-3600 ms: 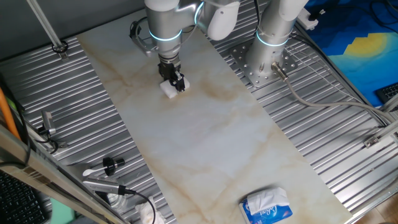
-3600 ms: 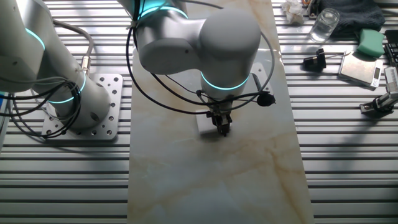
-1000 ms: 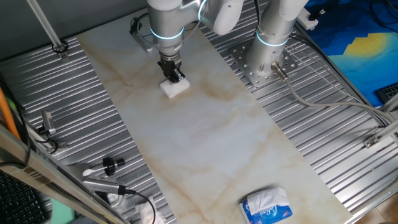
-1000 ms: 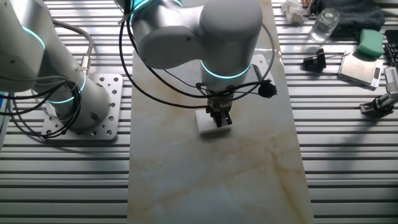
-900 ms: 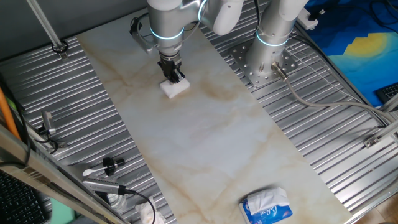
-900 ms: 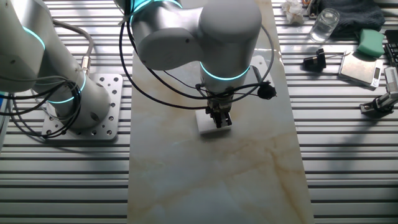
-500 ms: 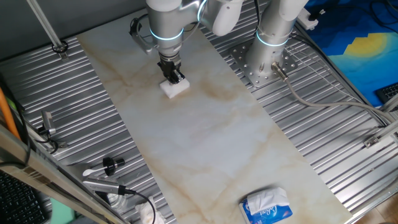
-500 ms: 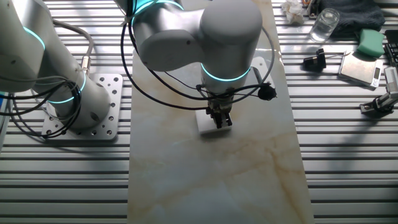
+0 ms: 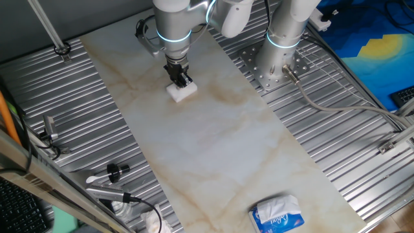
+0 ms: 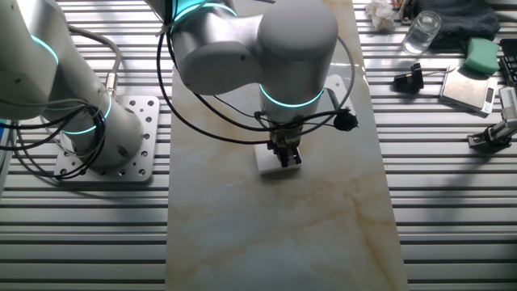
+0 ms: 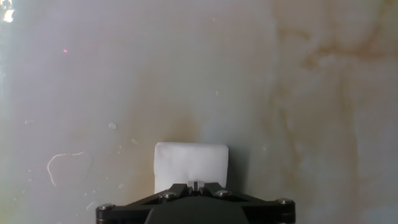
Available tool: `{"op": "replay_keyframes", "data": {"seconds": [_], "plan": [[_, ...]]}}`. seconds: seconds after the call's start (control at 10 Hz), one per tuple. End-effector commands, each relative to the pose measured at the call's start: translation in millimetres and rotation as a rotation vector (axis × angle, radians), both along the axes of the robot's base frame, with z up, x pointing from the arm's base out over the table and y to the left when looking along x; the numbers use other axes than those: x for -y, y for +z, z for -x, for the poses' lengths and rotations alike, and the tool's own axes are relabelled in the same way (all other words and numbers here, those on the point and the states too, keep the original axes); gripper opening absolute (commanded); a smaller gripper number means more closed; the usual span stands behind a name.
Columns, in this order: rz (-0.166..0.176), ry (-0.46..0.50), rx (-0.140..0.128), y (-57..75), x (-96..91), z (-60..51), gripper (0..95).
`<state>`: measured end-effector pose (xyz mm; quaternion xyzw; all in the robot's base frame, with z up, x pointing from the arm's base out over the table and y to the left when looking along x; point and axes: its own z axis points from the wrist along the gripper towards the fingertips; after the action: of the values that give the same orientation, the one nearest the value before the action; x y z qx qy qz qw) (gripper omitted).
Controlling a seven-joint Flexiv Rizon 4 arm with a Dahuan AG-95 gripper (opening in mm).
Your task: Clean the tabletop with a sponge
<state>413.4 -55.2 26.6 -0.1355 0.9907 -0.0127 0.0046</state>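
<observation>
The tabletop [image 9: 213,136] is a long off-white marble slab with tan veins; it also shows in the other fixed view [image 10: 275,226] and fills the hand view [image 11: 186,74]. The sponge [image 9: 183,91] is a small white foam block pressed flat on the slab near its far end. It shows in the other fixed view [image 10: 270,162] and in the hand view [image 11: 191,163]. My gripper [image 9: 180,81] points straight down and is shut on the sponge's top, seen also in the other fixed view [image 10: 285,156] and at the hand view's bottom edge [image 11: 194,186]. Small water drops lie left of the sponge.
A blue-and-white tissue pack [image 9: 277,214] lies at the slab's near end. Ribbed grey metal [image 9: 77,110] flanks both sides. A second arm's base [image 9: 275,65] stands right of the slab. Tools and white cloth [image 9: 123,194] lie at the near left; a glass [image 10: 421,32] and green block [image 10: 481,55] are there too.
The gripper turned about its axis and shifted slightly with the sponge since the earliest frames. Over the last second the gripper has closed.
</observation>
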Motion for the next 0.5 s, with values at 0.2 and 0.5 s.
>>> {"op": "replay_keyframes", "data": {"seconds": [0.2, 0.5], "plan": [[0.003, 0.007, 0.001, 0.4, 1.8, -2.6, 0.0], [0.002, 0.017, 0.001, 0.9, 7.4, -7.2, 0.0]]}}
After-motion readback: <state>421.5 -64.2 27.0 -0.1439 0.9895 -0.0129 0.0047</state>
